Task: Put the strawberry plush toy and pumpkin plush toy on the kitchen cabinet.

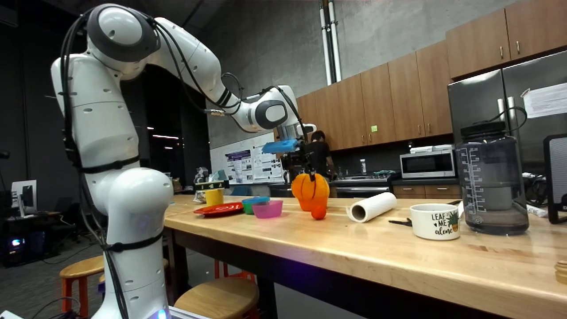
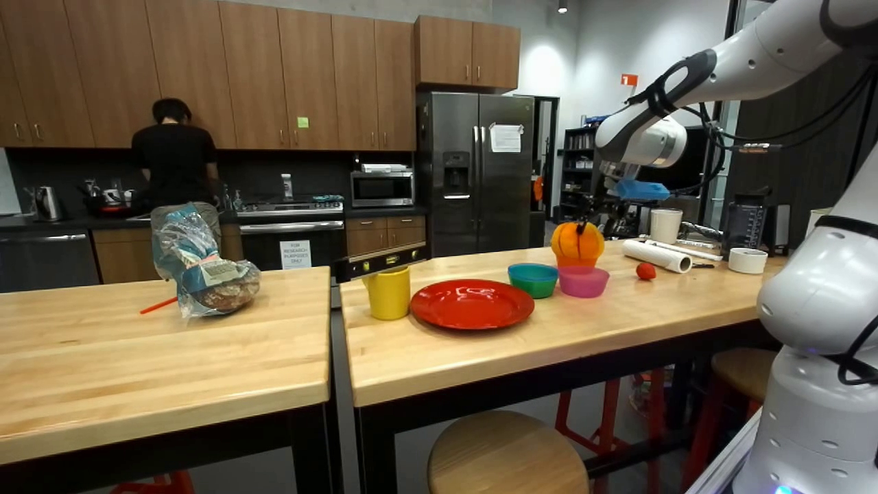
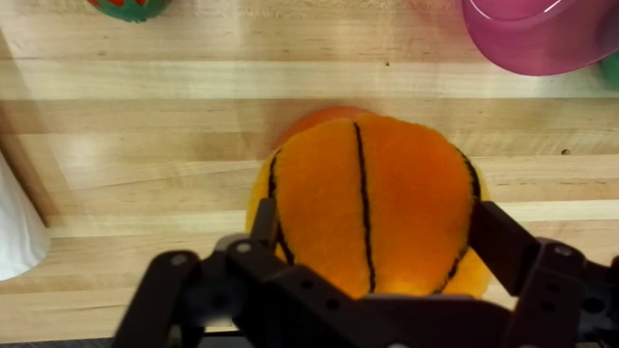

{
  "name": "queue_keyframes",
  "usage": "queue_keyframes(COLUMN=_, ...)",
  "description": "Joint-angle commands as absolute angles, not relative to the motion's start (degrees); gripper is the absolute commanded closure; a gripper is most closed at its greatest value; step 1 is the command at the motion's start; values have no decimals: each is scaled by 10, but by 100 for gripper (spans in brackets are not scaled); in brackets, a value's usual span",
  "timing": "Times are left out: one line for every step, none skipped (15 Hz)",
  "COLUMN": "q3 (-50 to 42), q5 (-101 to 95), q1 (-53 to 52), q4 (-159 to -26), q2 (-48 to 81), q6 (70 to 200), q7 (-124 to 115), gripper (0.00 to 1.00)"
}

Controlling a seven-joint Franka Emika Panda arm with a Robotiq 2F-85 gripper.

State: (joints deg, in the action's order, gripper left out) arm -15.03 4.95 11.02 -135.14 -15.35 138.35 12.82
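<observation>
On the pale wood counter (image 1: 354, 235), open board lay between the pumpkin toy (image 3: 411, 203) and both the pink bowl (image 3: 537, 38) and the paper roll (image 3: 19, 232); a long edge showed at the wrist view's lower left. The strawberry toy (image 2: 645, 270) lay apart on the wood, nearer the robot-side edge. Under the pumpkin toy stood an orange bowl (image 1: 305, 205), contact unclear. Bent at a high elbow, the arm (image 1: 190, 49) sloped down, its gripper (image 3: 375, 217) pointing downward, jaws well apart at either side of the pumpkin toy; whether they pressed it could not be told.
</observation>
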Motion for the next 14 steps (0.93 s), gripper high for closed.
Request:
queue_keyframes(q3=-155, q5=63, q1=101, q4=-1350, q2=-136, q6=1396, q7=150, gripper=25)
queue_keyframes(q3=-154, q5=60, q1=101, q4=-1351, q2=-133, q6=1397, q7=148, gripper=26)
queue_keyframes(q3=-153, q5=59, q1=101, q4=-1351, q2=-130, q6=1398, q7=148, gripper=32)
queue_keyframes(q3=-152, q5=58, q1=101, q4=-1351, q2=-130, q6=1400, q7=148, gripper=39)
queue_keyframes(q3=-152, q5=57, q1=101, q4=-1351, q2=-131, q6=1401, q7=148, gripper=47)
queue_keyframes(q3=-152, q5=59, q1=100, q4=-1351, q2=-133, q6=1404, q7=150, gripper=56)
queue_keyframes(q3=-153, q5=60, q1=100, q4=-1351, q2=-135, q6=1406, q7=151, gripper=63)
queue_keyframes(q3=-154, q5=64, q1=99, q4=-1351, q2=-137, q6=1407, q7=154, gripper=71)
queue_keyframes(q3=-153, q5=62, q1=100, q4=-1351, q2=-140, q6=1410, q7=154, gripper=77)
queue_keyframes(q3=-153, q5=61, q1=100, q4=-1352, q2=-143, q6=1413, q7=156, gripper=82)
queue_keyframes(q3=-152, q5=59, q1=100, q4=-1353, q2=-148, q6=1416, q7=156, gripper=90)
queue_keyframes(q3=-151, q5=56, q1=101, q4=-1355, q2=-155, q6=1419, q7=155, gripper=96)
queue_keyframes(q3=-150, q5=52, q1=102, q4=-1354, q2=-159, q6=1421, q7=152, gripper=99)
queue_keyframes(q3=-148, q5=47, q1=103, q4=-1355, q2=-165, q6=1421, q7=149, gripper=100)
